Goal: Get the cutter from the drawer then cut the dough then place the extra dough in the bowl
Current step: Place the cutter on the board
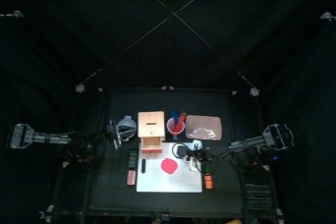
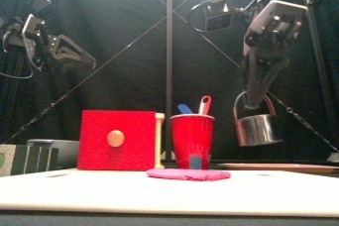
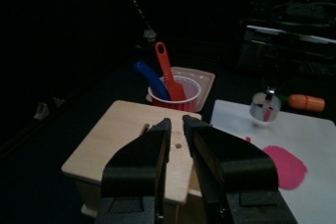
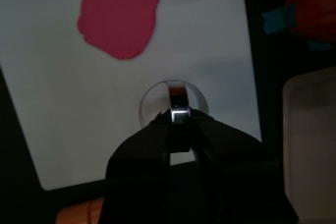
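Since the cutter point(image 2: 259, 129) hangs by its metal handle from the right hand point(image 4: 175, 122), it can swing or tilt on the way down. A tilted rim would bite one side of the dough point(image 4: 118, 17) first and smear it instead of cutting clean. Bigger risk is alignment: right wrist view shows the cutter over bare white cutting board point(image 4: 210, 31), beside the dough and not above it, so a straight drop from here misses or clips only the edge. Pressing off-centre could also skid the board on the bench. Handle is a flat metal band, so it may twist in the grip under load.

Pose: right arm comes in from the right and drops steeply, hand pointing down, jaws clamped on the handle. The cutter is in the air clear of the board, right of the red cup point(image 2: 192, 139) in the front view. Left arm rests, left hand point(image 3: 178, 135) hovering to the left of the wooden box point(image 3: 125, 140); its jaws look together and empty, though the gap is hard to read from that angle. Dough lies flat and looks uncut on the board
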Tool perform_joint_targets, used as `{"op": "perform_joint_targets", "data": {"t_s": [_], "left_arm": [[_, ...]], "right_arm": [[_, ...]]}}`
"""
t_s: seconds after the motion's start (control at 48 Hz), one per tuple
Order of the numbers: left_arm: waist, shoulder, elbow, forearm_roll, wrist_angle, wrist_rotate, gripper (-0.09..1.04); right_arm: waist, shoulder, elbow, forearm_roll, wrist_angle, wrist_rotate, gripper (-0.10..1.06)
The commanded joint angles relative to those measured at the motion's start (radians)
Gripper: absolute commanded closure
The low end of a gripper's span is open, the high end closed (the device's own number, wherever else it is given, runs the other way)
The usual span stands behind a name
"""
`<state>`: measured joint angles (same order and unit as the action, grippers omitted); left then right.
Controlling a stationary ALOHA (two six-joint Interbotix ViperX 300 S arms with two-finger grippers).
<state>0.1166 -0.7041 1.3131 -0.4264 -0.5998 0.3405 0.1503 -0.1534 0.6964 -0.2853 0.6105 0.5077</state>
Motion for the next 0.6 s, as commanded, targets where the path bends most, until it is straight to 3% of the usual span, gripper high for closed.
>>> {"op": "perform_joint_targets", "data": {"t_s": [0.021, 0.312, 0.604], "left_arm": [[0.018, 0.002, -0.031, 0.015, -0.008, 0.002, 0.33], [0.052, 0.002, -0.029, 0.021, -0.006, -0.003, 0.33], [0.074, 0.002, -0.032, 0.017, 0.000, -0.009, 0.25]], "right_arm": [[0.003, -0.028, 0.028, -0.009, -0.069, 0.017, 0.38], [0.002, -0.020, 0.084, 0.000, -0.155, 0.054, 0.36], [0.002, -0.037, 0.063, 0.032, -0.155, 0.054, 0.18]]}}
